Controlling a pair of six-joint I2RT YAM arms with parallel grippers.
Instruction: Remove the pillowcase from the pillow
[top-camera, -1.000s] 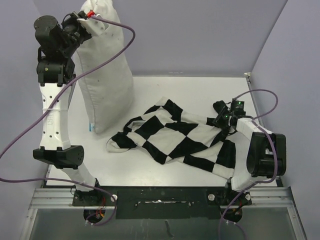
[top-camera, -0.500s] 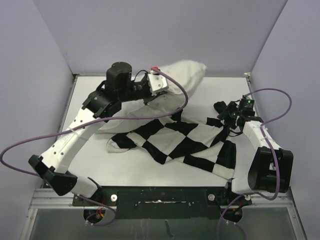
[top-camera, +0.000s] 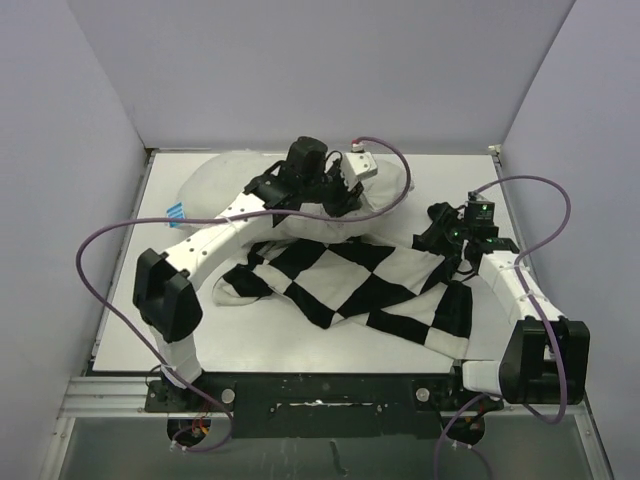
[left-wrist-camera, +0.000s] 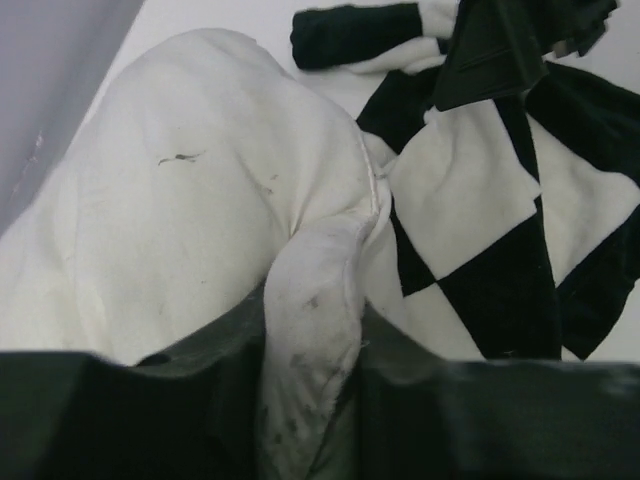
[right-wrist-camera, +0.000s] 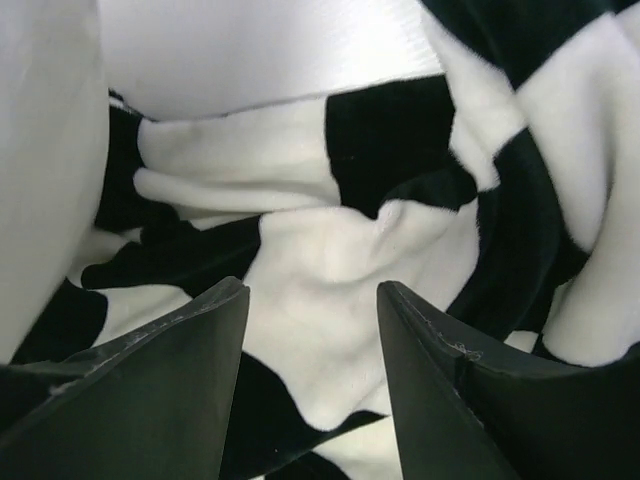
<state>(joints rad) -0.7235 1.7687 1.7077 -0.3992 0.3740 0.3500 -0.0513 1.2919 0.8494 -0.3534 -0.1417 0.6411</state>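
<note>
White table (top-camera: 300, 345), off-white pillow (top-camera: 215, 185) at back, checkered pillowcase (top-camera: 370, 285) spread in front

the pillowcase (top-camera: 370, 285), centre of the top view, is soft, fleecy cloth with a matt nap, its black squares velvety in the right wrist view. the pillow (top-camera: 215, 190), upper left, is plain off-white cloth, matt, flecked with dark specks and grubby at the corner filling the left wrist view. the right gripper (right-wrist-camera: 312, 290) has fingers (right-wrist-camera: 170, 380) of matt black plastic, lightly scuffed along the edges. the left arm (top-camera: 205, 248) and right arm (top-camera: 515, 285) wear smooth white and black plastic shells with a slight sheen. a cable (top-camera: 79, 268) at left has a smooth purple sheath. the table (top-camera: 300, 345) is smooth, white, faintly glossy. the rail (top-camera: 100, 402), bottom left, looks like bare silvery metal.
</note>
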